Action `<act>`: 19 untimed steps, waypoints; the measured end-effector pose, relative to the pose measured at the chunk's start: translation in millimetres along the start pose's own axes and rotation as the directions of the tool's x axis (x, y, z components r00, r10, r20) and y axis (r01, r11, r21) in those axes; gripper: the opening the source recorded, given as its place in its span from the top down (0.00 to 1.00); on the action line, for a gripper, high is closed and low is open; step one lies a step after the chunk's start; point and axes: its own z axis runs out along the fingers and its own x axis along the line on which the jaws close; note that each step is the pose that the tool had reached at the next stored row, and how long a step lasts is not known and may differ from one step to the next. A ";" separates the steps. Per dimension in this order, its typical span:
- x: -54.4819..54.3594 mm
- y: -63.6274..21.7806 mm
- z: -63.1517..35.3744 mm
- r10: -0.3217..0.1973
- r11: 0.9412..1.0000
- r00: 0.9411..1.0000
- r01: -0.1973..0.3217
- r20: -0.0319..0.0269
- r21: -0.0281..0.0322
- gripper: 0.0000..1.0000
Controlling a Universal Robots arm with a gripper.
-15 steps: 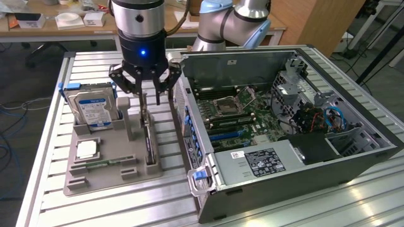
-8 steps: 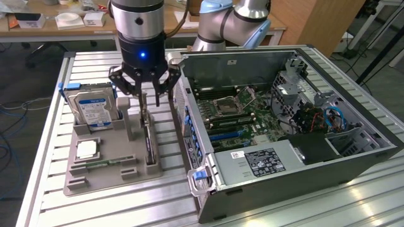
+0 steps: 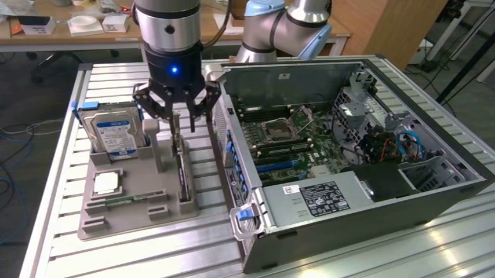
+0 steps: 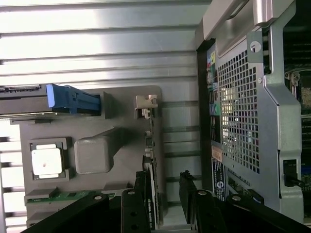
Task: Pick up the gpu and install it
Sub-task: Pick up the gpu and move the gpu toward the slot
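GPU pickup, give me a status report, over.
Gripper open, fingers straddling the gpu. Card on edge in gray tray, not lifted. Tray post close beside it.

the gpu [image 3: 184, 179] stands on edge in the grey holder [image 3: 131, 223] with only a narrow gap on each side. a grey post [image 3: 160, 147] crowds it on the exterior view's left and the computer case [image 3: 222, 124] wall on the right. the hard drive [image 3: 115, 136] stands beyond the post. bare table [image 3: 139, 255] lies past the holder.
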 end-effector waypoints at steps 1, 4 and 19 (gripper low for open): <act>0.2 -0.1 0.4 0.000 1.000 1.000 0.000 0.000 0.000 0.59; 0.7 -0.6 1.9 0.000 1.000 1.000 0.000 0.000 0.000 0.59; 4.9 -5.0 8.8 0.000 1.000 1.000 0.000 -0.002 0.000 0.59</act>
